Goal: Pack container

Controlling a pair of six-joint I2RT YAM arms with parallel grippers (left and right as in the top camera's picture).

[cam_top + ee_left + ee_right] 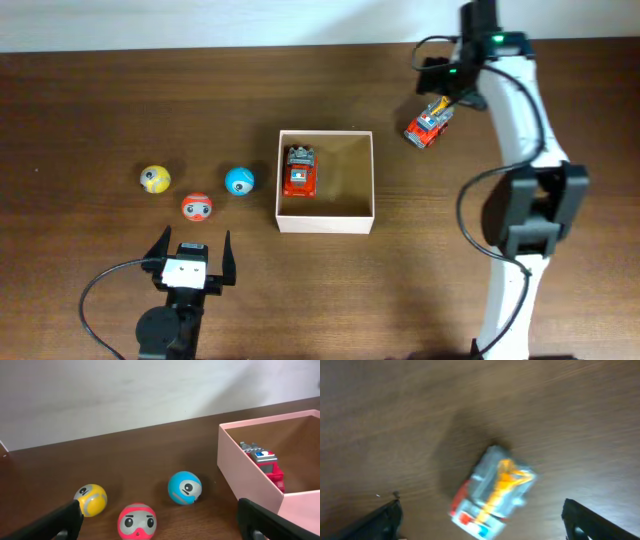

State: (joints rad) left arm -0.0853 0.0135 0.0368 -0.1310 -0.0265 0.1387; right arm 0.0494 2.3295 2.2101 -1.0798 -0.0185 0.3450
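Observation:
The container [325, 221] is a small square open box with pink walls and a tan inside, at the table's middle. A red toy truck [300, 171] lies in its left half; the left wrist view shows the box [245, 475] and that truck [265, 462]. A second truck [428, 125], red and grey with an orange ladder, lies on the table right of the box. My right gripper [447, 88] is open just above it; the blurred truck [492, 492] shows between the spread fingers [480, 520]. My left gripper [190, 250] is open and empty, near the balls.
Three face-painted balls lie left of the box: yellow [154, 179], red [197, 207] and blue [239, 181]. In the left wrist view the red ball [137, 521] is nearest my fingers, with the yellow [90, 499] and blue [184, 487] ones behind it.

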